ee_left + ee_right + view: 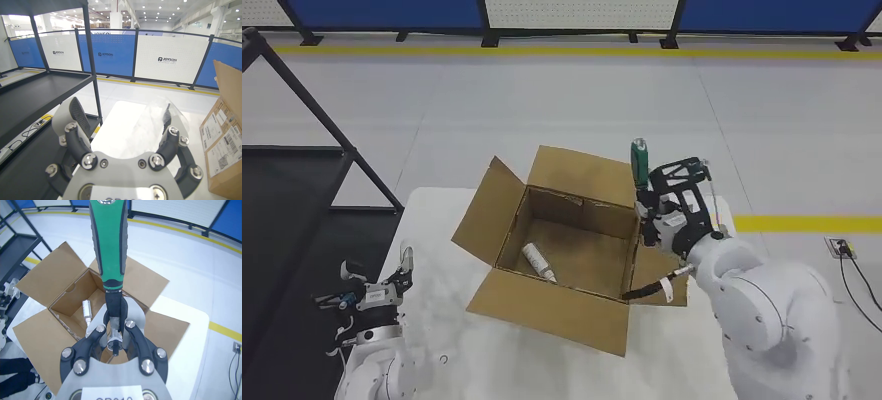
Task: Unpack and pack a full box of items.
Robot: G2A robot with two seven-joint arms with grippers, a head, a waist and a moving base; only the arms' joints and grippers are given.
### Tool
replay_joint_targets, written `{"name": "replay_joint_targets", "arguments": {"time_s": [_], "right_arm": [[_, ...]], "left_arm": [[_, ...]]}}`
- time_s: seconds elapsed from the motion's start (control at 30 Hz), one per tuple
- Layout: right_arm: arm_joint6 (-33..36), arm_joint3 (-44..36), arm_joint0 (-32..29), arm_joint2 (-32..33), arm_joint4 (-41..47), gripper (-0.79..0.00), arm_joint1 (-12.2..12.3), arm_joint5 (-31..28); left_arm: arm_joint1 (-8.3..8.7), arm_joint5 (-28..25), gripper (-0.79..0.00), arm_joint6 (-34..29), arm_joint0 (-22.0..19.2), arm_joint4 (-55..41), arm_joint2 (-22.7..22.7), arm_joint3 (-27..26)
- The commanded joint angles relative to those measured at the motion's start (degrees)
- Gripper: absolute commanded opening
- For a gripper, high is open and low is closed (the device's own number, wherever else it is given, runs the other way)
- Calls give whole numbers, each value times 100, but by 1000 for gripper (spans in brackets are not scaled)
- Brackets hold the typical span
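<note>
Box (552,305) on white table (492,350), blue fencing (382,12)

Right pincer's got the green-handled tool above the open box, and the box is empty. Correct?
Not empty: a small white bottle lies on the floor of the box, as the right wrist view shows. The rest holds: the right pincer is shut on the green-handled tool above the open box.
</note>
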Motion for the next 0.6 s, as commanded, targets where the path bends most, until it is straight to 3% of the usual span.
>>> {"name": "replay_joint_targets", "arguments": {"time_s": [0.0, 0.23, 0.57], "right_arm": [[136, -367, -282, 418, -46, -785, 37, 106], [486, -781, -1046, 1466, -47, -785, 118, 526], [1006, 989, -1162, 1622, 36, -785, 212, 367]], "left_arm": [[0, 0, 0, 0, 0, 0, 0, 0], [0, 0, 0, 0, 0, 0, 0, 0], [0, 0, 0, 0, 0, 0, 0, 0]]}}
